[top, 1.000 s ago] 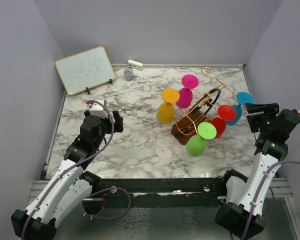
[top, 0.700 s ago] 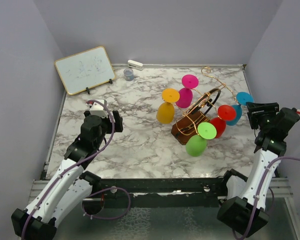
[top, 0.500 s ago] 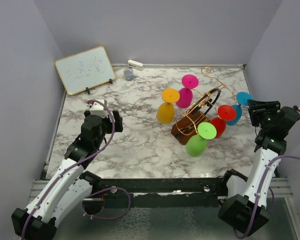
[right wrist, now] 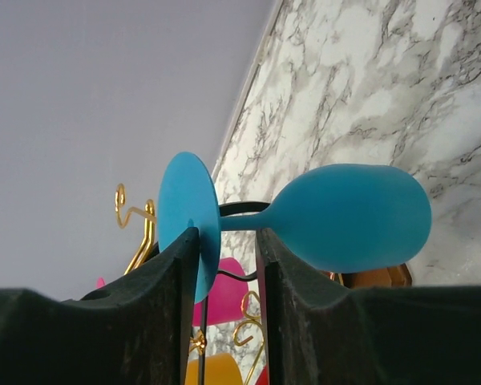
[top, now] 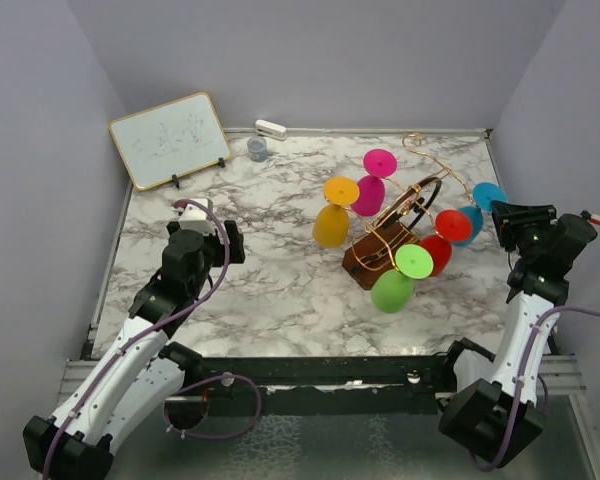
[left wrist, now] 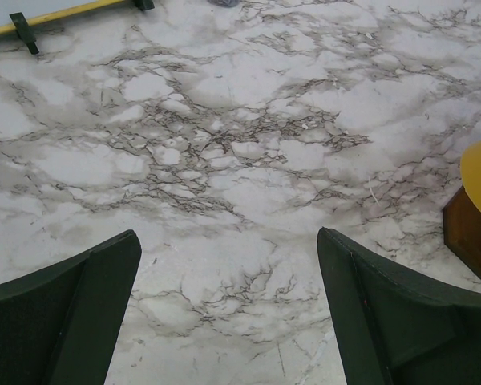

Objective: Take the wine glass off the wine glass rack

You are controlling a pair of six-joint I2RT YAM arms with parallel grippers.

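Observation:
The wine glass rack (top: 408, 205), copper wire with a dark ring and a brown wooden base (top: 365, 262), stands right of centre. Yellow (top: 331, 224), magenta (top: 371, 190), red (top: 443, 238), green (top: 394, 285) and blue (top: 477, 212) wine glasses hang on it. My right gripper (top: 501, 224) is at the blue glass. In the right wrist view the gripper (right wrist: 228, 233) has its jaws narrowed with a gap. The glass's stem (right wrist: 242, 220) lies just past the fingertips, between foot disc (right wrist: 184, 210) and bowl (right wrist: 354, 216). My left gripper (top: 229, 243) is wide open and empty over bare marble (left wrist: 228, 237).
A small whiteboard (top: 170, 138) leans at the back left. A small grey-blue cup (top: 257, 149) and a white block (top: 271, 129) sit by the back wall. Lilac walls close in the back and both sides. The rack's base corner shows in the left wrist view (left wrist: 469, 237).
My right gripper has moved slightly toward the back, closing in on the blue glass. The left arm and the rack have not moved.

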